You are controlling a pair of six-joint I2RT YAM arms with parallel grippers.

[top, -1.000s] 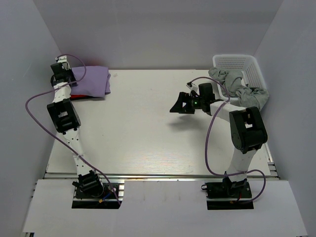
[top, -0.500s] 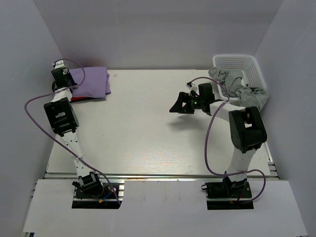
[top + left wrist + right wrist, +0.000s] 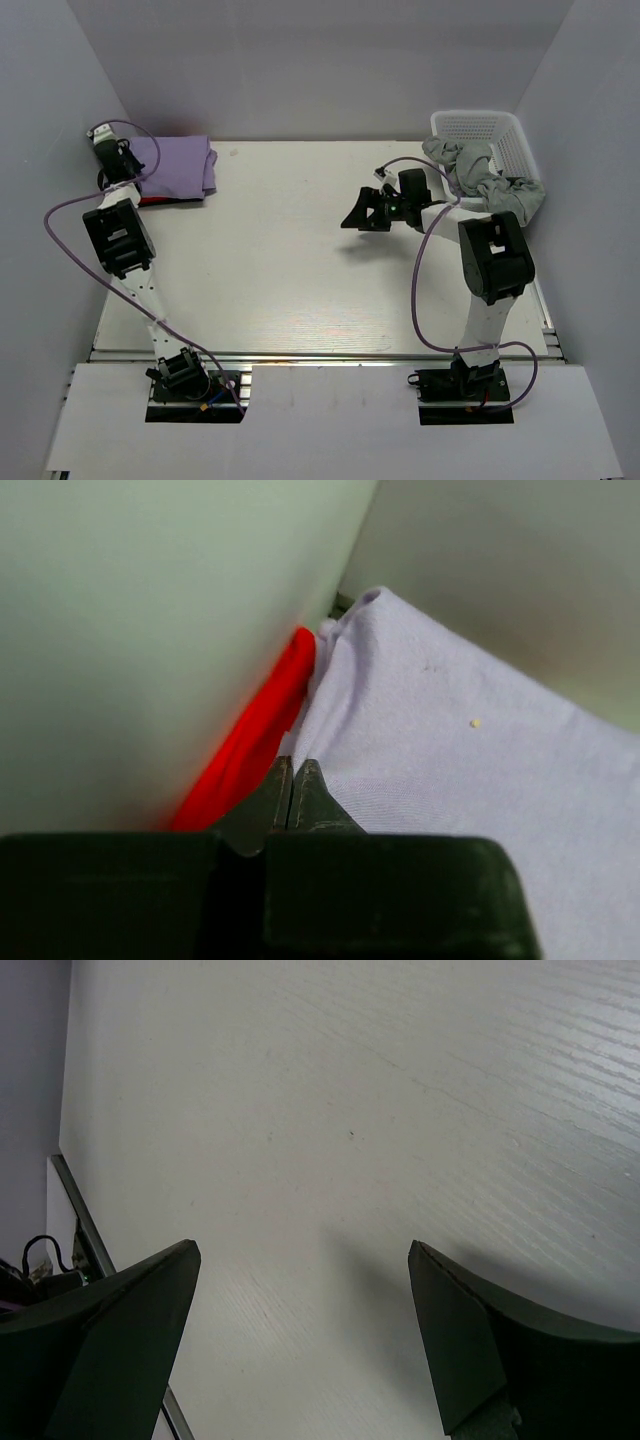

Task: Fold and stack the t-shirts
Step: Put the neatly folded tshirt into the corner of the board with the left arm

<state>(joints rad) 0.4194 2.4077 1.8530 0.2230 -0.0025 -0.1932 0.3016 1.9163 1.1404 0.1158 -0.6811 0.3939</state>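
A folded lavender t-shirt (image 3: 180, 165) lies at the table's far left corner, on top of a red t-shirt whose edge (image 3: 160, 200) peeks out along the front. In the left wrist view the lavender t-shirt (image 3: 450, 760) fills the right side and the red one (image 3: 250, 745) runs along the wall. My left gripper (image 3: 122, 158) (image 3: 292, 770) is shut, its tips pressed together over the seam between the two shirts, with no cloth visible between them. My right gripper (image 3: 355, 215) (image 3: 305, 1260) hovers open and empty over the bare table (image 3: 350, 1110), mid-right.
A white lattice basket (image 3: 500, 128) stands at the far right corner, with grey cloth (image 3: 485, 180) spilling over its front rim. White walls close in on the left, back and right. The left arm's purple cable loops beside the left wall.
My left gripper has shut and drawn back toward the left wall. The lavender shirt now lies slightly farther left. The right arm has barely moved.
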